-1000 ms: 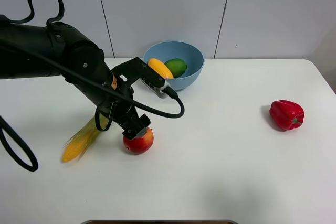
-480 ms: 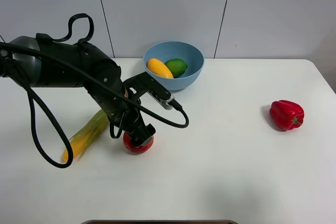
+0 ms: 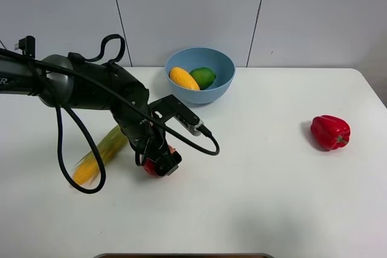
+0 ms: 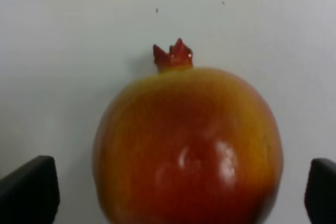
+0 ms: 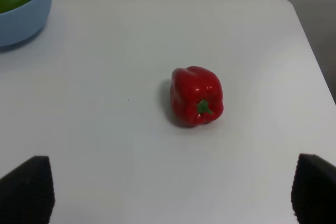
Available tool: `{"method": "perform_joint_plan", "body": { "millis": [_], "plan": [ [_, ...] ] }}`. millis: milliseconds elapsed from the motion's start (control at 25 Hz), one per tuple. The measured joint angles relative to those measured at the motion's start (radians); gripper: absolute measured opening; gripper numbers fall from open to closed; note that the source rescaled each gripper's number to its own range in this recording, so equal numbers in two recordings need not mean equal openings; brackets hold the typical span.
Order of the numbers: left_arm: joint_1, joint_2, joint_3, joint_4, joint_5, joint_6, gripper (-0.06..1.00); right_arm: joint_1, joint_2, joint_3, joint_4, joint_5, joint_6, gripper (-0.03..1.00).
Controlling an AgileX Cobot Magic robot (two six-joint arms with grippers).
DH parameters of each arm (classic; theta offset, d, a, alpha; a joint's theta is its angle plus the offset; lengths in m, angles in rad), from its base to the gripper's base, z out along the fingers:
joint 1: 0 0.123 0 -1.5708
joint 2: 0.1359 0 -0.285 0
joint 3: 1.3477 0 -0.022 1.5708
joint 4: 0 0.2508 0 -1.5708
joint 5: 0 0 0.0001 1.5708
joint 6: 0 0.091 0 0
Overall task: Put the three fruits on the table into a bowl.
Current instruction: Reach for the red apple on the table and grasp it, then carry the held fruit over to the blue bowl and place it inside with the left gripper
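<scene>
The left gripper (image 3: 161, 162) is down at the table (image 3: 272, 197), left of centre and toward the near side, with its jaws spread wide around the last loose fruit: a red-yellow pomegranate (image 4: 189, 145). The left wrist view shows the small pointed crown on the fruit's far end. It also shows the two dark fingers (image 4: 29, 190), one on each side of the fruit, with a strip of white table visible between each finger and the skin. The jaws bracket the pomegranate without gripping it. From the high camera the arm covers most of the fruit, and only a sliver of red shows beneath the gripper.

The light-blue bowl (image 3: 213, 92) stands at the far edge of the table, at about the middle, well apart from the gripper. Inside it lie the yellow-orange mango (image 3: 184, 78) and the green lime (image 3: 203, 77), touching, with the mango on the left.

A corn cob (image 3: 100, 156) in green husk lies slanted on the table just left of the left arm, its outline smeared. A glossy red bell pepper (image 3: 330, 132) sits alone on the right side.

The right gripper (image 5: 170, 192) is out of the high view. Its own camera shows its jaws wide apart and holding nothing, above bare table on the near side of the pepper.
</scene>
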Motion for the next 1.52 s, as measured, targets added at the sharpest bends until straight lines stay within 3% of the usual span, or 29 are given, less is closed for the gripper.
{"method": "perform_joint_plan", "body": {
  "millis": [800, 880, 920, 1000, 1040, 1520],
  "plan": [
    [0.000, 0.091, 0.000, -0.011, -0.075, 0.000, 0.92, 0.000, 0.000, 0.000, 0.000, 0.000, 0.000, 0.91],
    [0.000, 0.091, 0.000, -0.011, -0.082, 0.000, 0.79, 0.000, 0.000, 0.000, 0.000, 0.000, 0.000, 0.91],
    [0.000, 0.091, 0.000, -0.011, -0.087, 0.000, 0.61, 0.000, 0.000, 0.000, 0.000, 0.000, 0.000, 0.91],
    [0.000, 0.091, 0.000, -0.011, -0.099, 0.000, 0.07, 0.000, 0.000, 0.000, 0.000, 0.000, 0.000, 0.91],
    [0.000, 0.091, 0.000, -0.011, -0.102, 0.000, 0.00, 0.000, 0.000, 0.000, 0.000, 0.000, 0.000, 0.91],
    [0.000, 0.091, 0.000, -0.007, -0.112, 0.000, 0.00, 0.000, 0.000, 0.000, 0.000, 0.000, 0.000, 0.91]
  ]
}}
